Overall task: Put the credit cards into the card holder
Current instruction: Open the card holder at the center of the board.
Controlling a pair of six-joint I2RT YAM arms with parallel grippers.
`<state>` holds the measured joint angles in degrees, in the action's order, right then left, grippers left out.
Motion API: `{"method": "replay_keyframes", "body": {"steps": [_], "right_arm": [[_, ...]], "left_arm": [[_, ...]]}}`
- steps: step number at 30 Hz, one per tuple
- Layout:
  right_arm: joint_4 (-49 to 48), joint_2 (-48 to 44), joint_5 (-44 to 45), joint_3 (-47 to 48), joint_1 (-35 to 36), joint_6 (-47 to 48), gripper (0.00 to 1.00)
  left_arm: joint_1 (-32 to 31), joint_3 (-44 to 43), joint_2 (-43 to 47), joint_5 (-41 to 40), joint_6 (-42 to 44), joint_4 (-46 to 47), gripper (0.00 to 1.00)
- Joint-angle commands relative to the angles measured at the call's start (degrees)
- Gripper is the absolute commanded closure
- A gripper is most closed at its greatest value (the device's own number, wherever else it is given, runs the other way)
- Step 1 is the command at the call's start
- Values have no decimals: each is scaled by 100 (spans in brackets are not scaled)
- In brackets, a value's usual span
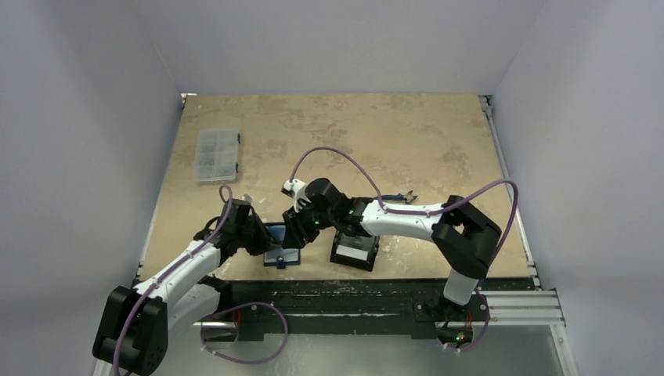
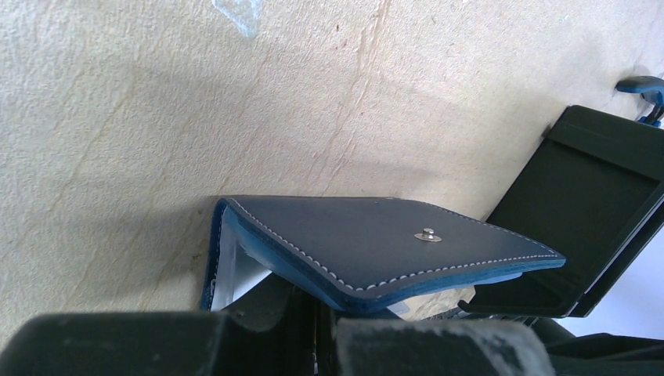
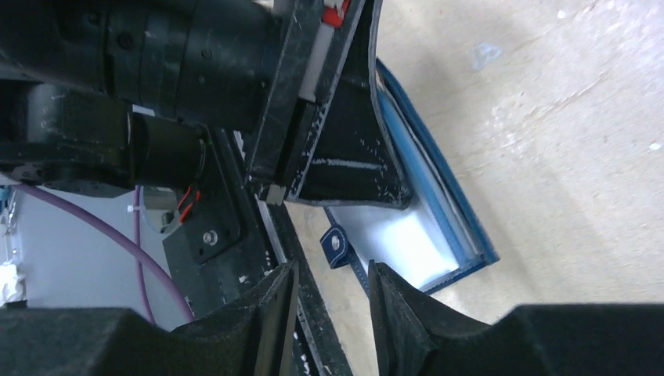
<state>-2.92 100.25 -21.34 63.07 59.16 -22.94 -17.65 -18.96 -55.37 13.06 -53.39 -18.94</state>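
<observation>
Table (image 1: 376, 133): mottled tan board, walled on three sides; both arms reach in from the near edge.

Left arm (image 1: 180, 270), white and black, runs up from the bottom left corner; right arm (image 1: 407, 221) folds back leftward across the front of the table; a purple cable loops along each.

Clear plastic compartment box (image 1: 217, 154): far left of the table, well apart from the arms.

Black box-shaped tray (image 1: 355, 249): near edge, under the right forearm, near the wallet on its right side.

Card holder (image 2: 368, 235), a small flat navy-blue folding wallet with white stitching: lies at the near edge, left of centre, between the two grippers; it is open, one flap on the table, the other lifted and tilted; inside is lighter shiny blue.

Left gripper (image 2: 317, 325): jaws closed, pinching the near edge of the lifted flap, as far as the wrist view shows.

Right gripper (image 3: 333, 270): jaws parted, nothing between them, just above the wallet's open side.

Silver snap stud (image 2: 427, 233): on the outer face of the lifted flap.
</observation>
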Motion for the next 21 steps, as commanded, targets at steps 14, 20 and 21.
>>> {"method": "replay_keyframes", "body": {"steps": [14, 20, 21], "right_arm": [[-443, 367, 879, -422, 720, 103, 69], [-796, 413, 1027, -707, 781, 69, 73], [-891, 435, 1027, -756, 775, 37, 73]], "left_arm": [[25, -348, 82, 215, -238, 265, 100], [25, -446, -80, 173, -433, 620, 100], [25, -452, -146, 163, -436, 693, 100]]}}
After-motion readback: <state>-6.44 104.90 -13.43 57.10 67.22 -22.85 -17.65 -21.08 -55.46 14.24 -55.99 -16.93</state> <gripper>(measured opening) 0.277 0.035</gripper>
